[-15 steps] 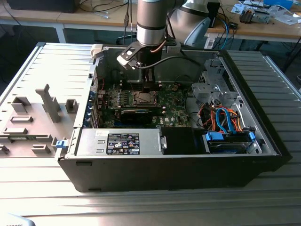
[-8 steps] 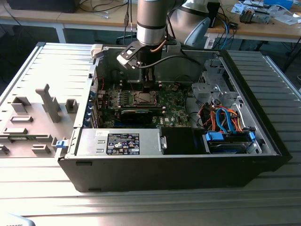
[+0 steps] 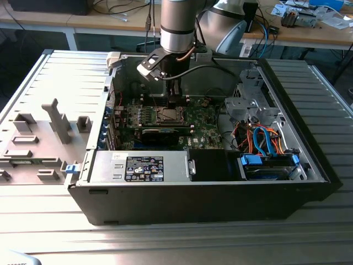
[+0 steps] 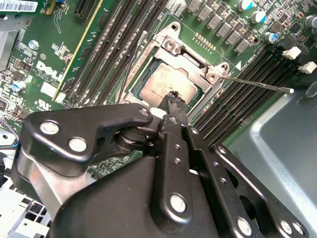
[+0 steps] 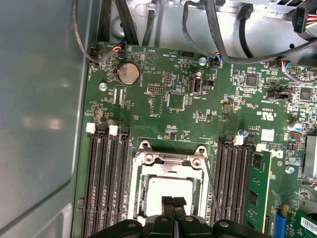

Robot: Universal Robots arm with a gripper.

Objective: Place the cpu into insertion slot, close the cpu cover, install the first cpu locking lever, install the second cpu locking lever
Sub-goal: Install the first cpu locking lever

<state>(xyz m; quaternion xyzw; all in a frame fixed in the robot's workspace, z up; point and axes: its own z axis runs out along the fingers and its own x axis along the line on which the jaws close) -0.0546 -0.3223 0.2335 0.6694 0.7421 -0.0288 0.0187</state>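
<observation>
1. Computer case [image 3: 165,204]: open; green circuit board [image 3: 205,118] lies inside, cable bundle [image 3: 259,141] toward the exterior view's right.
2. Insertion slot [image 5: 144,198]: holds the cpu [image 5: 171,187]; placement done.
3. Cpu cover [image 5: 166,159]: appears lowered over the cpu.
4. Locking lever [image 4: 257,83]: juts free; both levers judged not yet installed.
5. Gripper [image 5: 173,202]: fingertips closed together, empty, directly over the cpu.

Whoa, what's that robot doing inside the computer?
A robot arm is reaching down into an open computer case. Its gripper, fingers pressed together, is at the edge of the silver chip, which already lies in place on the green board. The metal frame cover lies flat around the chip. One thin locking lever sticks out sideways over the memory slots.
</observation>
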